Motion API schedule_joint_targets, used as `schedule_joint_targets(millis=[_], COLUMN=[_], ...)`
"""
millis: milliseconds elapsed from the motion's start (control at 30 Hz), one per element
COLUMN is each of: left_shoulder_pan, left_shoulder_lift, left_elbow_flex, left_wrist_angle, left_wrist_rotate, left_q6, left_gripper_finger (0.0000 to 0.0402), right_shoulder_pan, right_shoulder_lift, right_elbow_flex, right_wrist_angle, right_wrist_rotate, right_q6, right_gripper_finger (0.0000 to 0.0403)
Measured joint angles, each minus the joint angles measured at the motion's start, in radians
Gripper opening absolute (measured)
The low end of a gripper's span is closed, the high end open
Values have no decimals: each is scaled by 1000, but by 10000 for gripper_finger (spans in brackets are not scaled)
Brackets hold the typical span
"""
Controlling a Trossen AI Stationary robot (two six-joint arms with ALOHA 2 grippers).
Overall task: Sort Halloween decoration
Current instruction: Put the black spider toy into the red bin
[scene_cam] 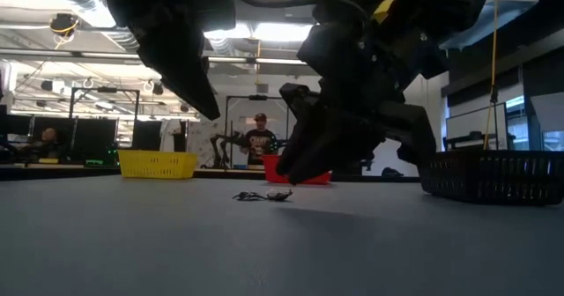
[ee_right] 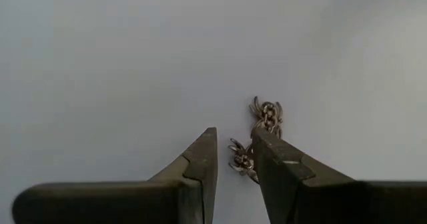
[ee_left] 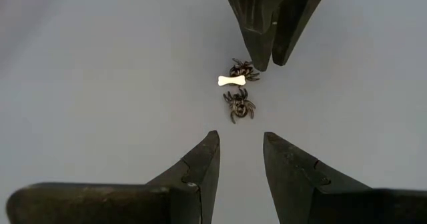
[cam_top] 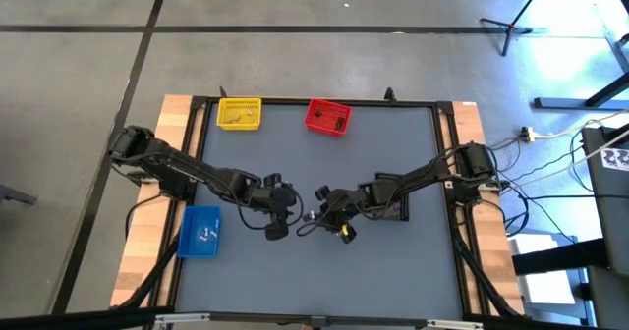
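Now, left gripper (ee_left: 241, 159) fingers spread above two small dark plastic spiders (ee_left: 239, 105) and tiny white bone (ee_left: 231, 81), right gripper (ee_right: 233, 156) slightly parted, tips beside spiders, touching nothing.

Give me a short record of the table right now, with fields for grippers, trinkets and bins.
left gripper: open, above the trinkets
right gripper: open, tips by the spiders
trinkets: two dark spiders and a white bone, table centre
bins: yellow bin, red bin, blue bin, black bin
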Motion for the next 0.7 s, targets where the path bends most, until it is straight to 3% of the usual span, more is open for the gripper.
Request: schedule_joint_targets(millis=[267, 433, 700], left_shoulder_pan=[0, 0, 0], left_shoulder_lift=[0, 0, 0], left_elbow_flex=[0, 0, 0], left_wrist_angle=[0, 9, 25], left_wrist_rotate=[0, 0, 0], left_q6=[-1, -1, 0], left_gripper_finger=[108, 108, 108], right_shoulder_pan=[0, 0, 0], right_shoulder_lift=[24, 47, 47], right_elbow_flex=[0, 1, 1], right_wrist_angle=[2, 17, 20], right_wrist_rotate=[2, 100, 129], right_q6=[0, 0, 0], right_gripper_finger=[95, 95, 95])
